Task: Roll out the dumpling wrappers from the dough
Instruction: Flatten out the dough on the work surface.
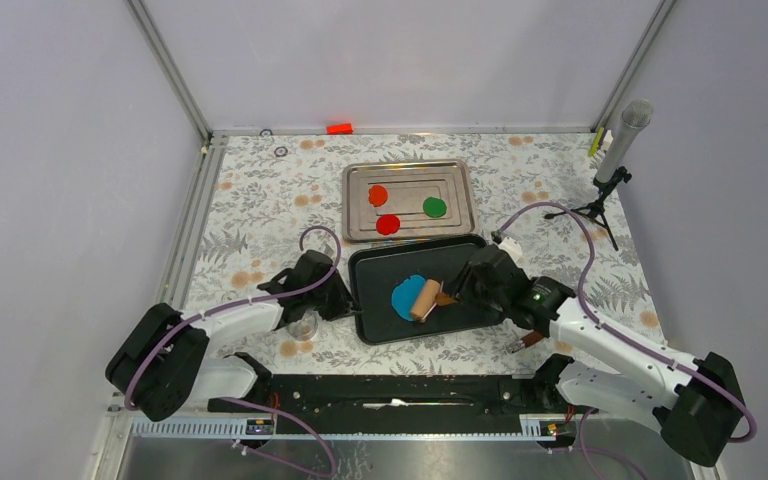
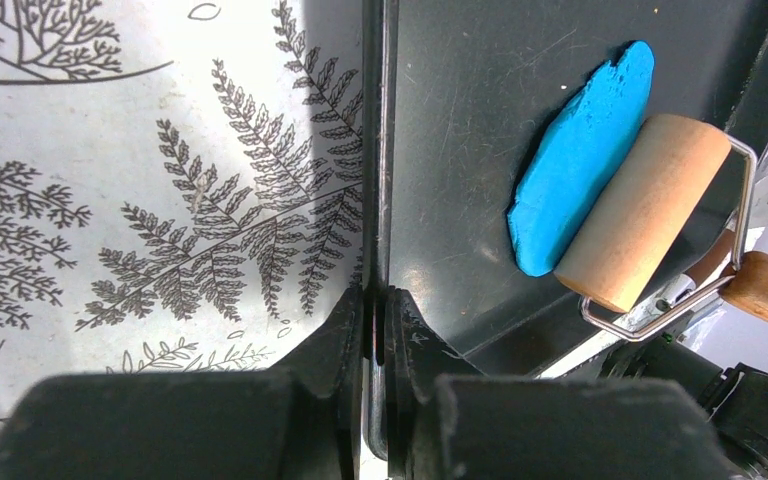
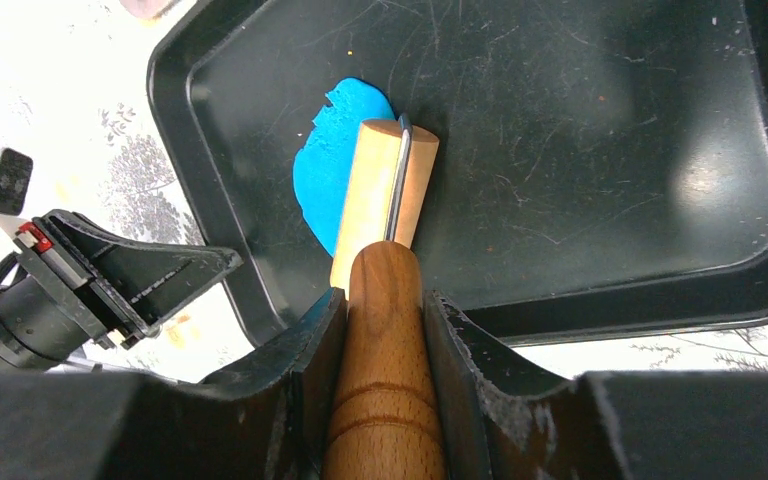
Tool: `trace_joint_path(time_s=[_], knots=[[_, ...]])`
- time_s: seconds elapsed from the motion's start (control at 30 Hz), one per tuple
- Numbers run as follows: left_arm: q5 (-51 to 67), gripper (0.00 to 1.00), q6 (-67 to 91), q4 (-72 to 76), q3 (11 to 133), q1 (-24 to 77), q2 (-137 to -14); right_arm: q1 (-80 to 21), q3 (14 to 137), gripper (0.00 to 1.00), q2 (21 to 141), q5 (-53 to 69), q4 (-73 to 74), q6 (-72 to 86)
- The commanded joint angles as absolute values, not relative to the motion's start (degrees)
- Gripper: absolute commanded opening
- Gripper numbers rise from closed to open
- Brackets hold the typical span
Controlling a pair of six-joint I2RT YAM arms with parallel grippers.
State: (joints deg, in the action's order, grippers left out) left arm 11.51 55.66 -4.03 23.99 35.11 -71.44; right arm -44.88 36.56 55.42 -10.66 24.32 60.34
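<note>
- Dough [image 1: 405,297]: blue slab in the left half of the black tray [image 1: 390,262]. It is pressed into an uneven oval with one ragged edge, so it is a sheet and not a round wrapper yet.
- Thickness: the left wrist view shows a visible step at the slab's edge, so it looks too thick for a wrapper.
- Roller [image 1: 424,301]: the wooden barrel sits on the dough's right edge and overlaps it. Most of the blue lies exposed on the far side of the barrel.
- Right gripper [image 3: 385,305]: fingers clamped on the roller's wooden handle, barrel pointing away from the wrist and across the slab.
- Left gripper [image 2: 375,310]: jaws pressed together on the black tray's left rim. It is probably bracing the tray against the patterned table [image 1: 260,200] during rolling.
- Finished dumpling wrappers: orange disc [image 1: 378,195], red disc [image 1: 388,224] and green disc [image 1: 434,207] lie apart from each other on the silver tray [image 1: 360,175], just behind the black one.
- No blue disc shows on either tray.
- Done, as far as visible: three wrappers are set aside and the blue piece is partly flattened.
- Left, by estimate: more passes across the full slab to even it out, then a round blue disc shaped from it and set with the other three.
</note>
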Motion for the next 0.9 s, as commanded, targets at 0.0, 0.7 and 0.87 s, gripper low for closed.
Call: trace_joint_path(time_s=[0.0, 0.7, 0.87], knots=[[13.2, 0.00, 55.0, -2.9, 25.0, 35.5, -73.6, -46.1, 37.5, 0.00, 60.5, -14.0, 22.3, 60.9], [12.9, 0.00, 57.5, -0.9, 20.4, 35.7, -69.0, -46.1, 39.3, 0.00, 62.8, -15.1, 32.7, 55.1], [13.0, 0.00, 56.4, -0.9, 20.1, 35.8, -68.6, -46.1, 37.5, 0.00, 65.0, -13.6, 27.9, 55.7]])
